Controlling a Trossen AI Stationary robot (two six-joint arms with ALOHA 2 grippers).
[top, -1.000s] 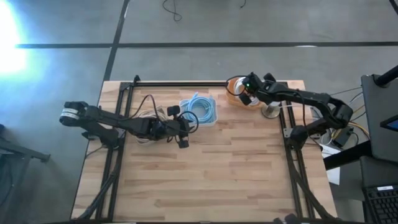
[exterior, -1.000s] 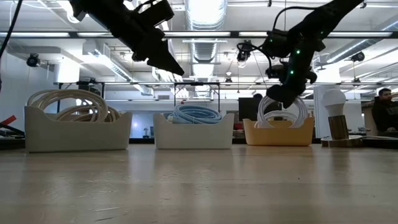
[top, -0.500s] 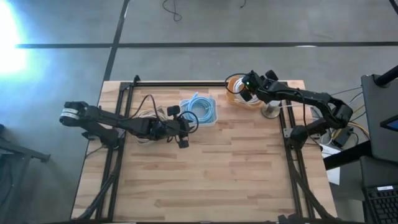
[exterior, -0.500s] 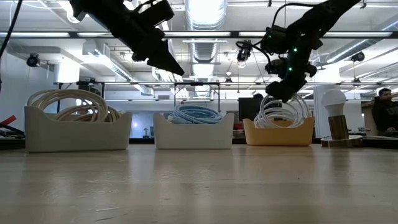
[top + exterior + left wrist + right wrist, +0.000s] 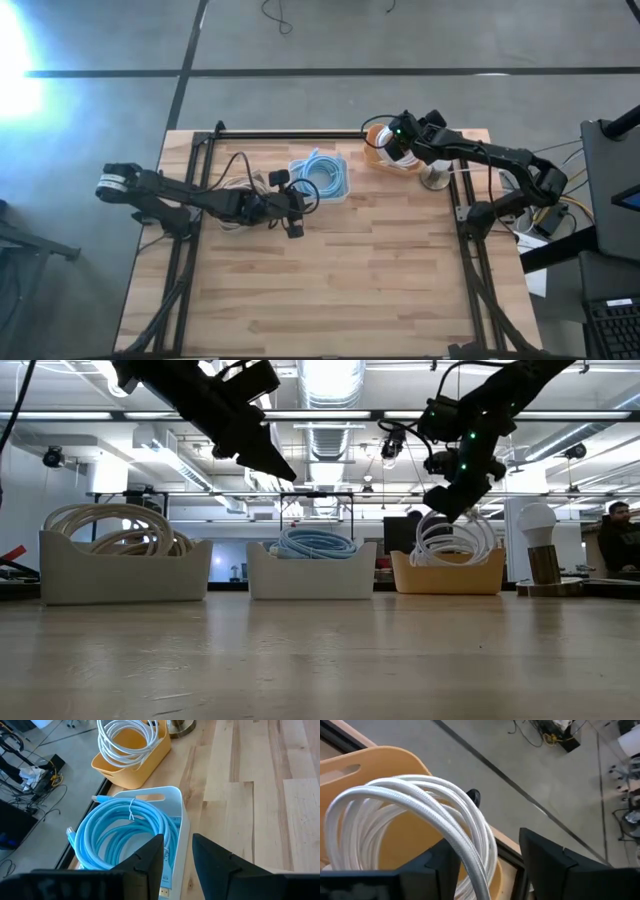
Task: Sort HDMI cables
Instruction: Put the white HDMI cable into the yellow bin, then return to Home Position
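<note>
Three bins stand in a row along the table's far side. A white bin [image 5: 125, 568] holds beige HDMI cables [image 5: 110, 525], and a second white bin [image 5: 312, 568] holds light blue coils [image 5: 122, 832]. White coils [image 5: 427, 802] stand on edge in a yellow bin [image 5: 448, 573], rising above its rim. My right gripper [image 5: 487, 842] hangs open just over them, a finger on either side of the top arc. My left gripper [image 5: 177, 845] is open with nothing between its fingers, raised above the table by the blue bin's near side. My right gripper draws up from the top arc of the white coil [image 5: 470, 837], fingers spread on either side of it. I cannot tell whether a finger touches the strands. The coil stands in the yellow bin by its lower part.
A bulb-shaped object on a round base [image 5: 540, 550] stands just right of the yellow bin. A person [image 5: 620, 525] shows in the room at the far right. The bare wooden tabletop [image 5: 340, 290] stretches across the near half.
My right gripper has opened and risen a little above the yellow bin. The white coil stands in the bin on edge.
</note>
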